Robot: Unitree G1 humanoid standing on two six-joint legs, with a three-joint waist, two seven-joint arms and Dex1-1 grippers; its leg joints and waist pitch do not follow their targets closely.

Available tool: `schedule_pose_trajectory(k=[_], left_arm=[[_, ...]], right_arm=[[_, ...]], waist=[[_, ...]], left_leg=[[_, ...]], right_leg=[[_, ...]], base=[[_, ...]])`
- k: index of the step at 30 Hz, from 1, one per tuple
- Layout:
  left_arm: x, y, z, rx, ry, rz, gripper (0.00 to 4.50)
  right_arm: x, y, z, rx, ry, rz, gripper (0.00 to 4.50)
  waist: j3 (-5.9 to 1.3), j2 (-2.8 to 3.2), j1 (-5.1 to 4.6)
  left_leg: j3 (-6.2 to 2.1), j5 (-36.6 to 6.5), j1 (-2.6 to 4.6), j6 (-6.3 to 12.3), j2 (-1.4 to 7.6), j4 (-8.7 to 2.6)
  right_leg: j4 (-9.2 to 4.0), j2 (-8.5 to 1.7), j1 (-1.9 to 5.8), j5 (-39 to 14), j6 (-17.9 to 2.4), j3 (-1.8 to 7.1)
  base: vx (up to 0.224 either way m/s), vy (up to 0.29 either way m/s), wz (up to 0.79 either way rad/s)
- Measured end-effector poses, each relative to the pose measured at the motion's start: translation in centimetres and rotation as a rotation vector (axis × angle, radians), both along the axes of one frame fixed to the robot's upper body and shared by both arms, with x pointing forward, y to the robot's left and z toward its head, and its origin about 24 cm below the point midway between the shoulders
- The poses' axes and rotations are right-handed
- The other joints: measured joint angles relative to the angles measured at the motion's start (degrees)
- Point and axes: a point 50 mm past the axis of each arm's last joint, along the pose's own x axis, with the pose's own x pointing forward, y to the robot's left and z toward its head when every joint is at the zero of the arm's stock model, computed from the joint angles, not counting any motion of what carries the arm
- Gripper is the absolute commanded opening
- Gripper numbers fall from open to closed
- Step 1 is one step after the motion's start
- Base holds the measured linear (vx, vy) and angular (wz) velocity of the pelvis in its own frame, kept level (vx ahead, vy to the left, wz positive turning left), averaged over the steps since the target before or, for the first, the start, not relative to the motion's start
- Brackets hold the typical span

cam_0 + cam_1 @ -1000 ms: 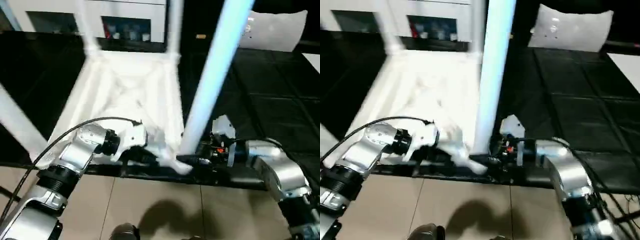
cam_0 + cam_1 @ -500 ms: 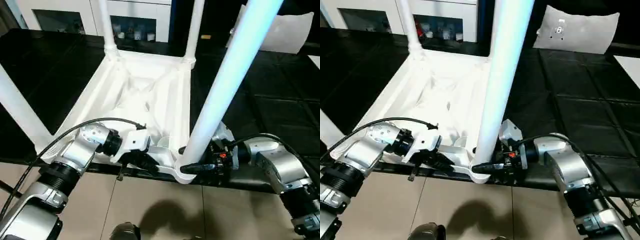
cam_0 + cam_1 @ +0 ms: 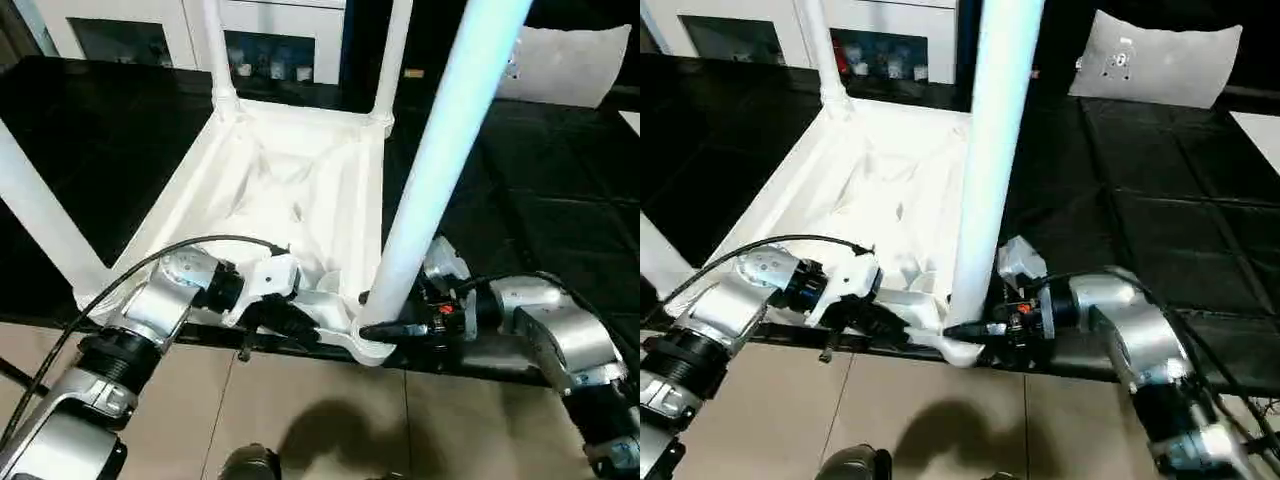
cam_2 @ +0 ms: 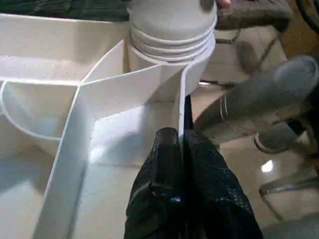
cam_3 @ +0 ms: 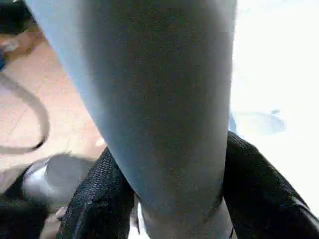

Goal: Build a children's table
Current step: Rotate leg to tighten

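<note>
- The children's table [image 3: 290, 190] lies upside down on the black surface [image 3: 520, 200], its ribbed underside facing up and its near edge at the surface's front edge.
- Three legs already stand in their corner sockets: two at the far corners and one at the near left corner [image 3: 35, 215].
- The fourth leg [image 3: 430, 180] stands upright in the near right corner socket [image 3: 370, 345], directly in front of the robot.
- The right gripper [image 3: 400, 328] has its fingers [image 5: 259, 184] around the base of that leg, one on each side and touching it. A second ago they stood wider apart; they have since closed in on the leg.
- The left gripper [image 4: 180, 149] has its fingers pressed together on a thin upright rib [image 4: 180, 107] of the underside, next to the same socket, pinching it. That grip is unchanged over the last second.
- In the left wrist view the leg's thread rings [image 4: 172, 42] sit above the socket rim, so the leg looks not fully screwed home.
- Judgement: with the top held steady and the leg freshly gripped, the step in hand is turning the last leg in. The build is close to done.
</note>
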Motion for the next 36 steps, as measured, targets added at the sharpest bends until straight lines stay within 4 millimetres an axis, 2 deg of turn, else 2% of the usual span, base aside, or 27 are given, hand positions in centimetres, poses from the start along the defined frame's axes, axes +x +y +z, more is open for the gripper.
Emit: schedule_pose_trajectory(k=[2, 4, 7, 12, 15, 16, 18, 23, 26, 31, 36], left_arm=[[0.6, 0.0, -0.1, -0.004, -0.003, 0.101, 0.0], [1.4, -0.1, -0.2, -0.017, -0.005, 0.211, 0.0], [2.4, -1.5, -0.3, -0.04, -0.012, 0.352, 0.0], [3.8, -3.4, -0.2, -0.058, -0.02, 0.524, 0.0], [4.4, -4.6, -0.1, -0.064, -0.026, 0.606, 0.0], [4.5, -4.8, 0.0, -0.064, -0.032, 0.621, 0.0], [4.7, -4.8, 0.1, -0.067, -0.038, 0.632, 0.0], [4.9, -4.1, 0.6, -0.048, -0.078, 0.641, 0.0], [4.8, -3.3, 0.7, -0.027, -0.096, 0.619, 0.0], [4.1, -1.9, 0.7, -0.017, -0.112, 0.538, 0.0], [3.1, 0.2, 0.6, 0.011, -0.126, 0.4, 0.0]], right_arm=[[0.5, 0.4, -0.3, 0.011, -0.018, -0.15, 2.06], [1.4, 1.1, -0.5, 0.022, -0.036, -0.327, 2.06], [3.0, 1.9, -0.6, 0.032, -0.044, -0.595, 2.04], [5.2, 3.3, -0.3, 0.021, -0.04, -0.878, 2.02], [6.5, 4.2, 0.1, 0.003, -0.044, -1.018, 2.02], [6.8, 4.4, 0.2, 0.001, -0.044, -1.045, 2.37], [6.9, 4.7, 0.2, 0.012, -0.052, -1.061, 2.71], [6.7, 5.2, 0.1, 0.043, -0.065, -1.033, 3.16], [6.2, 4.9, -0.2, 0.055, -0.083, -0.964, 3.28], [5.0, 3.4, -0.3, 0.079, -0.094, -0.808, 3.68], [3.2, 1.7, -0.4, 0.024, -0.135, -0.541, 4.18]], waist=[[0.04, -0.05, -0.47], [0.15, -0.2, -1.77], [0.22, -0.15, -3.68], [0.32, -0.04, -4.7], [0.32, 0.0, -4.93], [0.32, 0.0, -4.98], [0.31, 0.0, -4.99], [0.34, -0.07, -5.46], [0.35, -0.08, -5.65], [0.41, 0.02, -5.49], [0.43, 0.04, -4.74]], left_leg=[[0.05, 0.1, 0.19, -0.12, 0.0, -0.03], [0.07, 0.1, 0.4, -0.23, 0.04, -0.05], [0.07, 0.2, 0.5, -0.26, 0.05, -0.11], [0.1, 0.2, 0.5, -0.27, 0.02, -0.25], [0.14, 0.2, 0.47, -0.27, 0.02, -0.39], [0.16, 0.2, 0.47, -0.27, 0.02, -0.51], [0.21, 0.1, 0.46, -0.27, -0.01, -0.71], [0.26, 0.3, 0.33, 0.0, 0.04, -1.03], [0.26, 0.3, 0.32, 0.01, 0.1, -1.06], [0.26, 0.2, 0.3, -0.18, 0.1, -1.07], [0.26, 0.2, 0.3, -0.22, 0.11, -1.08]], right_leg=[[0.08, -0.02, 0.04, 0.1, 0.0, 0.04], [0.13, -0.06, 0.05, 0.0, 0.2, 0.03], [-0.03, -0.13, -0.09, 0.0, 0.2, 0.01], [-0.25, -0.13, -0.17, 0.3, 0.3, 0.03], [-0.51, -0.13, -0.15, 0.8, 0.1, 0.03], [-0.65, -0.12, -0.15, 0.8, 0.1, 0.02], [-0.82, -0.12, -0.15, 0.8, 0.1, 0.03], [-0.98, -0.05, -0.36, 0.8, 0.1, 0.0], [-1.01, 0.0, -0.39, 0.8, 0.1, -0.01], [-1.07, 0.01, -0.38, 0.8, 0.1, -0.02], [-1.08, 0.01, -0.36, 0.8, 0.1, -0.03]], base=[[0.0, 0.0, 0.0], [0.0, 0.0, 0.0], [-0.019, 0.005, -0.07], [0.0, 0.0, 0.0], [0.0, 0.0, 0.0], [0.0, 0.0, 0.0], [0.0, 0.0, 0.0], [0.0, 0.0, 0.0], [0.0, 0.0, 0.0], [0.0, 0.0, 0.0], [0.0, 0.0, 0.0]])
